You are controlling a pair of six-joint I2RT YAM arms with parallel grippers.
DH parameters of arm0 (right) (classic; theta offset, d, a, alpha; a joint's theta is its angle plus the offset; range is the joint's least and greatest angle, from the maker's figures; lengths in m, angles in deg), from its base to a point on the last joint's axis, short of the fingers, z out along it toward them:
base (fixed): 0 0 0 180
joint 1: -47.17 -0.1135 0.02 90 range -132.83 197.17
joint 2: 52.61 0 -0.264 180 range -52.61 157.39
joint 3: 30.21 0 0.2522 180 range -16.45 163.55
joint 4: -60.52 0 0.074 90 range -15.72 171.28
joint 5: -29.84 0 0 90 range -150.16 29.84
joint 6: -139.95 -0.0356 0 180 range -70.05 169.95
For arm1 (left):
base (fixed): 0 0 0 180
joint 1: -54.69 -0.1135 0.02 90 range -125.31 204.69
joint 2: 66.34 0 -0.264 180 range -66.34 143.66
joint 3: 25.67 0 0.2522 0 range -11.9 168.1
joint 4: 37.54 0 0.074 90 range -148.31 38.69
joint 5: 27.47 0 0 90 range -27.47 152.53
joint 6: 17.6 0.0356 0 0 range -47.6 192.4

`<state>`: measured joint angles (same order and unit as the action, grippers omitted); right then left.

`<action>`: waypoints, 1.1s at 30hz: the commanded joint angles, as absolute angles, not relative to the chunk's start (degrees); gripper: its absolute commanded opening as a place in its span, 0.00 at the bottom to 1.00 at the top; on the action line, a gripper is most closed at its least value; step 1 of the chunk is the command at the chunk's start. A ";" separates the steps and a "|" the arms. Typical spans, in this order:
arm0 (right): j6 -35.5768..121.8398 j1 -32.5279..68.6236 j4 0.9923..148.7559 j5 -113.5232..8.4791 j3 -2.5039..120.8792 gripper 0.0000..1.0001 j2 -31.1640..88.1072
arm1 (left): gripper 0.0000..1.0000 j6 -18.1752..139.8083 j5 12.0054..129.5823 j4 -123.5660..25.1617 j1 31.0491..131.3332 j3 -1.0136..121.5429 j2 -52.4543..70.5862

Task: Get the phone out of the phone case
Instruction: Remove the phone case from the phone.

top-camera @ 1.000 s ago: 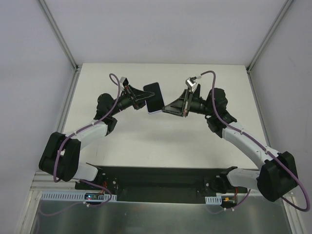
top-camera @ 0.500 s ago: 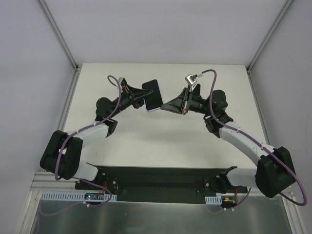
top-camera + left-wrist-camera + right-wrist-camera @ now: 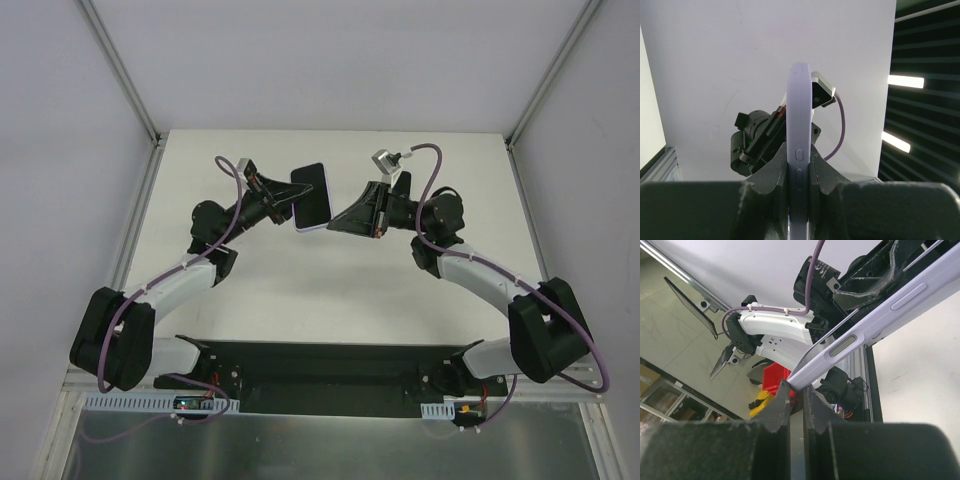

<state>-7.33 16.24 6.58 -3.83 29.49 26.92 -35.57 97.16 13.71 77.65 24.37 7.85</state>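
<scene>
your left tool (image 3: 799,167) is clamped on the phone case (image 3: 311,200) edge, your right tool (image 3: 796,390) pinches its near corner, both above the tabletop (image 3: 330,290).

I saw a lilac phone case (image 3: 799,150), black phone (image 3: 314,196), white-and-black arms (image 3: 185,278) with purple cables (image 3: 816,257), off-white table (image 3: 330,300), pale grey walls (image 3: 300,60), red box (image 3: 776,376).

Your left hand (image 3: 799,172) clamps the lavender phone case (image 3: 799,125) edge-on and upright between its dark fingers (image 3: 827,175), side buttons (image 3: 799,154) facing the lens, the right arm (image 3: 757,142) and its purple cable (image 3: 838,131) just behind, against a white wall (image 3: 740,50).
</scene>
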 commanded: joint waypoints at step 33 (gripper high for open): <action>-5.24 20.54 42.55 -17.44 24.34 0.72 9.98 | 0.00 -14.97 107.19 -2.96 79.48 33.18 -0.77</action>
